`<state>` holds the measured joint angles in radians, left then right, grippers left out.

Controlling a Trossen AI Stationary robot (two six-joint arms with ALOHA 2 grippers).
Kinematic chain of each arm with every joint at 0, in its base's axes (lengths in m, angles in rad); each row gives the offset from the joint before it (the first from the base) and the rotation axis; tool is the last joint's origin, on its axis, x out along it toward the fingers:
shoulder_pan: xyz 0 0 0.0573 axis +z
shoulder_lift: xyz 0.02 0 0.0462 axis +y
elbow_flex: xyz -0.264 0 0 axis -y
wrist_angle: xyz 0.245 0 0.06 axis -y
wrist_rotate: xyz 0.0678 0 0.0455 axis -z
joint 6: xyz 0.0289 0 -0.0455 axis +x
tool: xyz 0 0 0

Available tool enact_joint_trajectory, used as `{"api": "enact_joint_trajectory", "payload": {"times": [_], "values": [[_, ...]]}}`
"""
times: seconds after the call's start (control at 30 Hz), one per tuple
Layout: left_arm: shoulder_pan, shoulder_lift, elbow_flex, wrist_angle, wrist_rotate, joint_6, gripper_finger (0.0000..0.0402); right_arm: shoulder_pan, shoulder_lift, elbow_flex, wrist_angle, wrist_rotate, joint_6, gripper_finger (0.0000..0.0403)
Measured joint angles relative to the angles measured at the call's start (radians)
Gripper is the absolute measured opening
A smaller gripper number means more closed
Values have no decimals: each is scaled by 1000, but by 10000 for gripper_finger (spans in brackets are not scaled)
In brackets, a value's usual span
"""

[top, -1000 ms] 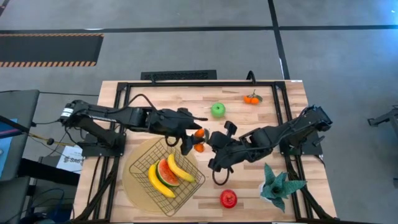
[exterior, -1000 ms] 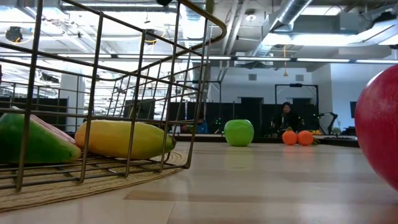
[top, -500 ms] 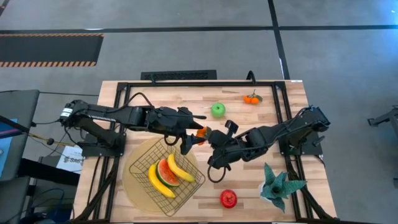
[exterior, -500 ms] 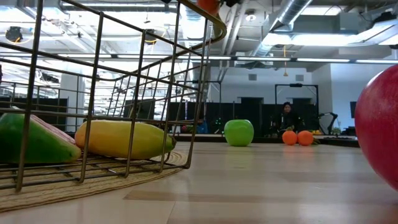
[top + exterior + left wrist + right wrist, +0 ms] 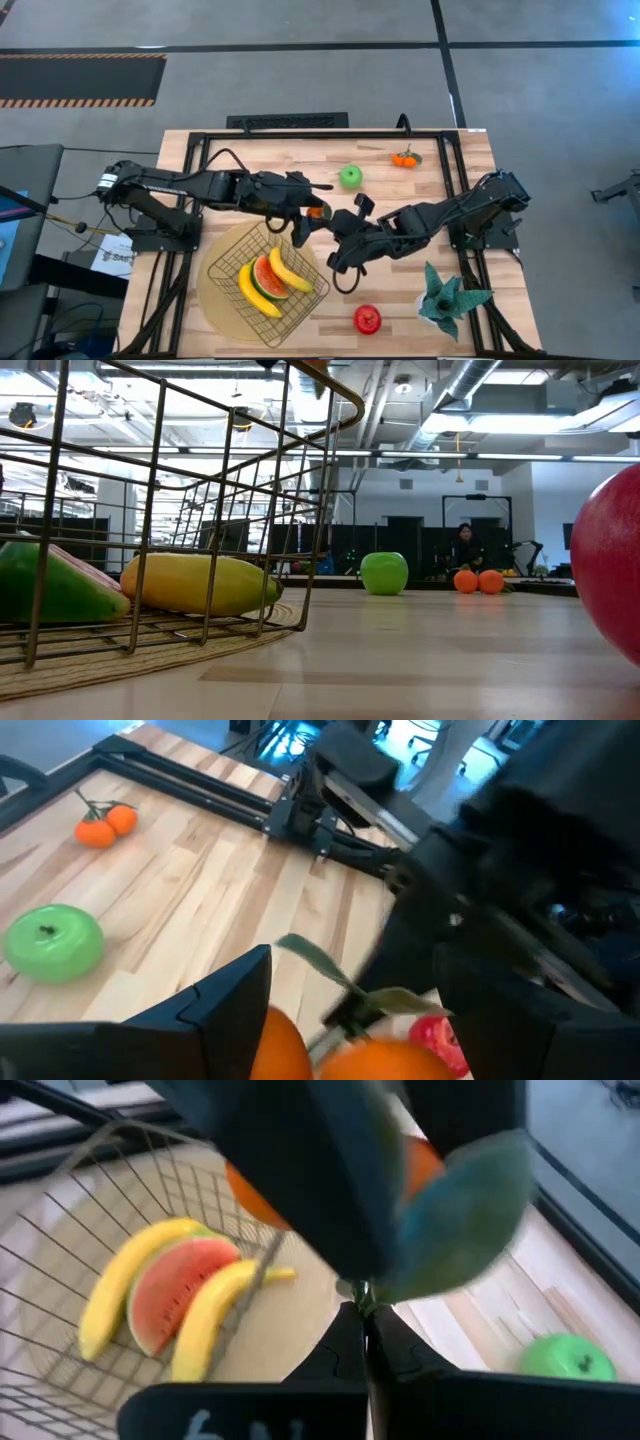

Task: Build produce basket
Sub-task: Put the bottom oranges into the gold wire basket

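A pair of leafy oranges (image 5: 318, 211) hangs above the table, just beyond the far right rim of the wire basket (image 5: 228, 252). My right gripper (image 5: 335, 220) is shut on their stem. My left gripper (image 5: 311, 222) stands open, with the oranges (image 5: 385, 1058) between its fingers. Two bananas (image 5: 291, 272) and a red wedge slice (image 5: 268, 278) lie in the basket. A green apple (image 5: 350, 177), a second orange pair (image 5: 404, 158) and a red fruit (image 5: 367, 319) rest on the table. My right gripper pinches the thin stem (image 5: 362, 1292) below the green leaf (image 5: 455, 1210) at its fingertips, coming from the table's right. The oranges (image 5: 250, 1196) are lifted clear of the table. My left gripper: one orange (image 5: 285, 1050) lies against a finger (image 5: 235, 1000); whether they touch, I cannot tell.
The basket sits on a round tan disc (image 5: 213, 300) at the near left. A teal spiky plant (image 5: 448, 298) stands at the near right. Black frame rails (image 5: 455, 180) run along the table's sides. Bare wood lies between the apple and the red fruit.
My right gripper has edged toward the table's left, closer to my left gripper, with the oranges. The orange that showed nearer the front edge has swung in under the left gripper, so only one orange shows from above.
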<state>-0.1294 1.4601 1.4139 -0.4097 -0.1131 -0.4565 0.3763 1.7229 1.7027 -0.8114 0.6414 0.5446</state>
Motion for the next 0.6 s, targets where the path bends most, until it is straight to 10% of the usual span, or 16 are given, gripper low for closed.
{"api": "enact_joint_trajectory", "payload": {"times": [0.23, 0.5, 0.6], "values": [[3, 0, 0, -21, -1, -1, 241, 0, 0, 0, 37, 1, -29, 0], [-5, 0, 0, -25, -31, 79, 24, -1, 0, 0, 33, 16, -30, 0], [-10, 0, 0, 1, -57, 96, 11, 1, 0, 0, 35, 16, -30, 0]]}}
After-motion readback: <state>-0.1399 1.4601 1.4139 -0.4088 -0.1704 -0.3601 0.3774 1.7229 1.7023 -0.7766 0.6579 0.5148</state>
